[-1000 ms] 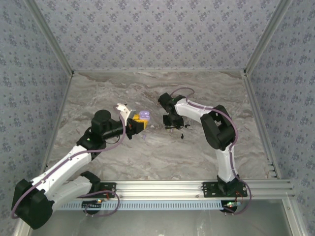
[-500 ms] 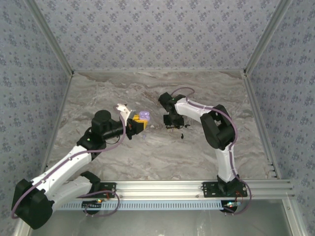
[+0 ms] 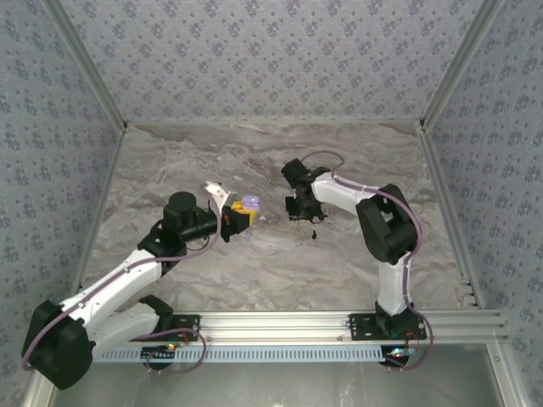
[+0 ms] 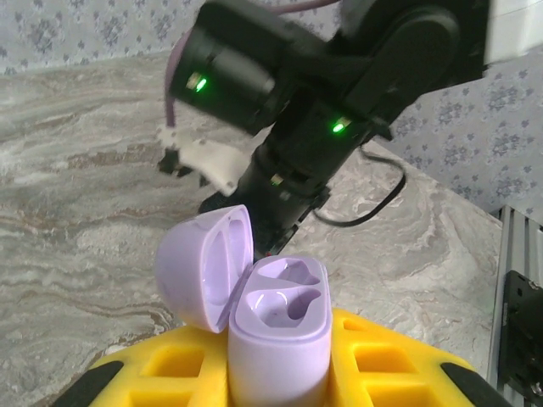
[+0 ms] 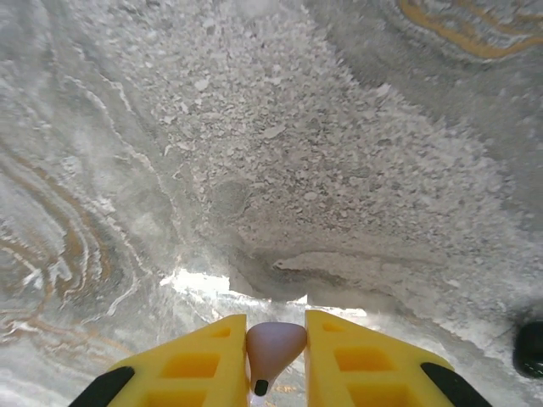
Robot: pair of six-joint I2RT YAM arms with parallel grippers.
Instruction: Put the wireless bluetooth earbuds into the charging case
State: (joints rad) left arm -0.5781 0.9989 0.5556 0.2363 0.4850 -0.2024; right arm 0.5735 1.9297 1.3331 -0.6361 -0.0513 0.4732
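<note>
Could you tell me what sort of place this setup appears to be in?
Probably a small robot test booth: a marble-patterned tabletop, blue floral-papered walls on three sides, and a silver aluminium rail along the near edge.

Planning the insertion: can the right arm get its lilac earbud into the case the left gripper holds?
Probably yes. The case stands lid open, both sockets empty, in the left gripper; the right gripper holding the earbud hangs nearby with bare table between.
</note>
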